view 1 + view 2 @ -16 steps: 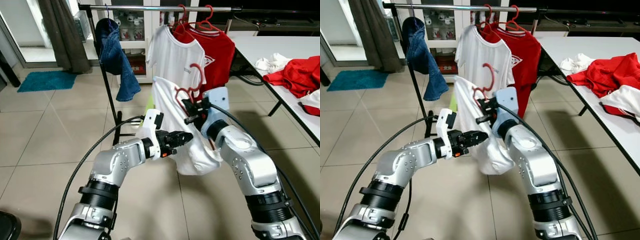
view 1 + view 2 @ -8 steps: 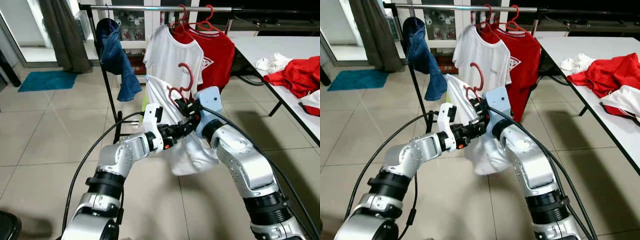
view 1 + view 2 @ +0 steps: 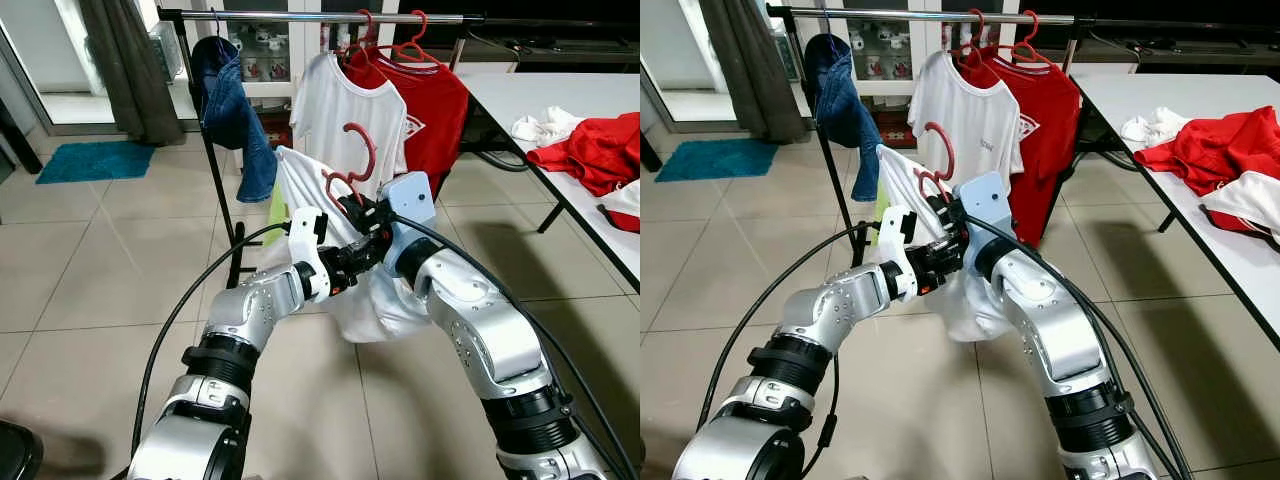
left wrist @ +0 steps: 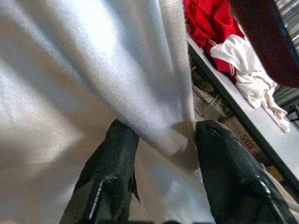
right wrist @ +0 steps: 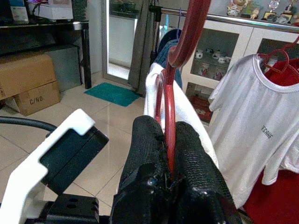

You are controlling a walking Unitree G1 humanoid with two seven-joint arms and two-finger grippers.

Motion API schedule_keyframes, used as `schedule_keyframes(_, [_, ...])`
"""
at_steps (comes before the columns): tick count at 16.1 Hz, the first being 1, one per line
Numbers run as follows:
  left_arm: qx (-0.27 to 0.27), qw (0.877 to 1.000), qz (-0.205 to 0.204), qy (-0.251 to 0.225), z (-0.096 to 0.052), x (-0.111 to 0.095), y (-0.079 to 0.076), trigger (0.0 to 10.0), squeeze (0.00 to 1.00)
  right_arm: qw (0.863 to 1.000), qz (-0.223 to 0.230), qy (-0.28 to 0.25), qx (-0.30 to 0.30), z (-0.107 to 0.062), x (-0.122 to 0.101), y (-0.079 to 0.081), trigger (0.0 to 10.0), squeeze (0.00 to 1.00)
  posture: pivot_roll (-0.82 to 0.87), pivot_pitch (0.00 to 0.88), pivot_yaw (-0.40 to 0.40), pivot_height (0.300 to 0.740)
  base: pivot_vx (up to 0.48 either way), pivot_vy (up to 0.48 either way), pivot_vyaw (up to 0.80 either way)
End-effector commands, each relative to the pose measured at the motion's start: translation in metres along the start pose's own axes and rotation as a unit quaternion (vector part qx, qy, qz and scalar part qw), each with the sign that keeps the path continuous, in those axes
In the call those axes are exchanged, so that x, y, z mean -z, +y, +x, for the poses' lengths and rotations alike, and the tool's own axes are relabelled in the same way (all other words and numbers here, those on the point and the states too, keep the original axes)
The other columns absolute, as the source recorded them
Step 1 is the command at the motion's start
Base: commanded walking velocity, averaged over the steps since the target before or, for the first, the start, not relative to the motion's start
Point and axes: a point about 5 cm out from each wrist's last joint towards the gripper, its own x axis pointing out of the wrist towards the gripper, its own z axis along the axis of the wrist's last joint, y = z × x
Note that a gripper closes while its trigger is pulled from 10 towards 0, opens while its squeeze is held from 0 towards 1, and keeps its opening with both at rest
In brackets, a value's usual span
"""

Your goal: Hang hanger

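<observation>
Close in front of the robot's chest, both arms meet around the white shirt (image 3: pixel 375 290) on the red hanger (image 3: pixel 355 165). Right gripper (image 5: pixel 167 140) has its fingers pinched tight on the hanger's stem just under the hook, as the right wrist view shows. Left gripper (image 4: pixel 163 144) has fingers set narrow with a fold of the shirt's cloth lying between them, touching at least one pad; whether it truly clamps the cloth cannot be told. Compared with a second ago, the left gripper has closed in from well apart to right against the shirt beside the right gripper, and the hanger has come leftward, hook at about the same height. Judgement: the load is being steadied at about the same height, but the hook is not yet on the rail. Beyond, the garment rack rail (image 3: pixel 300 16) carries a white t-shirt (image 3: pixel 345 115) and a red t-shirt (image 3: pixel 440 105) toward its right end and blue jeans (image 3: pixel 235 110) near its left end; free rail lies between them. Far right, a table's (image 3: pixel 540 95) edge holds loose red and white clothes (image 3: pixel 590 145).
</observation>
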Motion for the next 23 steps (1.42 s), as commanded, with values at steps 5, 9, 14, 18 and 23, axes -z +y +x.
schedule_keyframes(5, [-0.007, 1.000, 0.014, -0.006, 0.001, -0.001, 0.003, 0.0, 0.00, 1.000, -0.008, -0.019, 0.003, -0.001, -0.008, -0.002, 10.0, 0.00, -0.15, 0.000, 0.011, 0.740, 0.000, 0.000, 0.00])
schedule_keyframes(9, [-0.003, 1.000, 0.019, -0.011, 0.001, -0.001, 0.002, 0.0, 0.00, 1.000, -0.008, -0.017, 0.006, -0.001, -0.007, -0.003, 10.0, 0.00, -0.15, 0.000, 0.010, 0.740, 0.000, 0.000, 0.00])
schedule_keyframes(14, [0.006, 0.998, 0.069, 0.002, 0.001, 0.001, 0.000, 0.0, 0.00, 1.000, -0.012, -0.002, 0.022, -0.002, -0.003, -0.008, 10.0, 0.00, -0.15, 0.000, 0.010, 0.740, 0.000, 0.000, 0.00])
schedule_keyframes(18, [0.006, 0.968, 0.249, 0.039, -0.003, 0.005, -0.009, 0.0, 0.00, 0.994, -0.028, 0.061, 0.080, -0.005, 0.014, -0.027, 10.0, 0.00, -0.15, 0.000, 0.005, 0.740, 0.000, 0.000, 0.00])
schedule_keyframes(23, [-0.004, 0.944, 0.330, -0.018, -0.013, -0.010, -0.020, 0.0, 0.00, 0.992, -0.033, 0.082, 0.091, -0.006, 0.019, -0.030, 10.0, 0.00, -0.15, 0.000, -0.001, 0.740, 0.000, 0.000, 0.00])
